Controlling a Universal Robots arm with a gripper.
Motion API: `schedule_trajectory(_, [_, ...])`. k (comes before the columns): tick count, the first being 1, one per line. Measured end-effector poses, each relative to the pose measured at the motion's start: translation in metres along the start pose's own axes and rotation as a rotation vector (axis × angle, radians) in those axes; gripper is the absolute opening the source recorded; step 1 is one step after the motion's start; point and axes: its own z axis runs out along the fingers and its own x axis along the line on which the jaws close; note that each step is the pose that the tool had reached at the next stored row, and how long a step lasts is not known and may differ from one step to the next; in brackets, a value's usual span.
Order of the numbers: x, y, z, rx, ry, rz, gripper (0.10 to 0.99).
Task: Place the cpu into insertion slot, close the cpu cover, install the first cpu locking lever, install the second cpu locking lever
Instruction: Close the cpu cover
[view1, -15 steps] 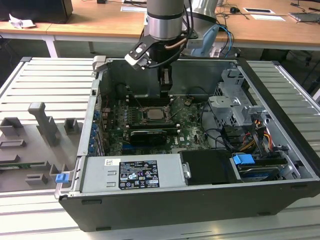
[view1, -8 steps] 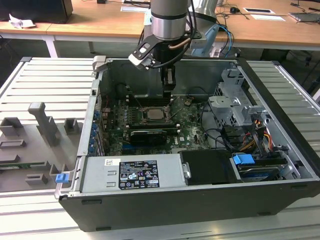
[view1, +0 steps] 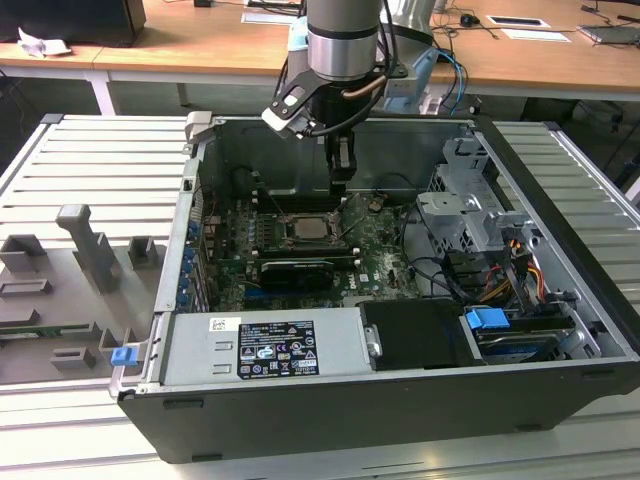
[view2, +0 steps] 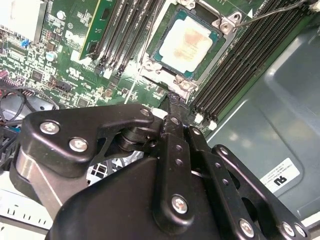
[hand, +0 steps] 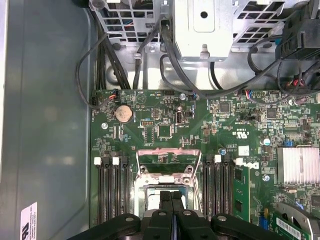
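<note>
The cpu (view2: 186, 42) lies flat in its socket on the green motherboard, pale metal top up, and shows dark in the exterior view (view1: 305, 228). The cpu cover (hand: 167, 151), a dull bronze frame with a square window, seems to stand raised at the socket's edge on the drive-cage side; board shows through its window. In the second wrist view it appears as a foreshortened metal strip (view2: 162, 75). My gripper (view1: 340, 183) hangs above the socket inside the case. Its black fingers are shut with nothing between them (view2: 173, 97) (hand: 171, 194), close to the cover's edge.
Memory slots (hand: 112, 190) flank the socket on both sides. A thin wire lever (view2: 265, 12) sticks out beside the socket. The drive cage (view1: 465, 215) with cables stands at the exterior view's right, the power supply (view1: 275, 345) in front. Case walls (view1: 200, 190) ring the board.
</note>
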Motion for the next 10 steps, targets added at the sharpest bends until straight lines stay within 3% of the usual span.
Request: schedule_trajectory(10, [0.0003,0.0055,0.0004,0.0,0.0,0.0,0.106])
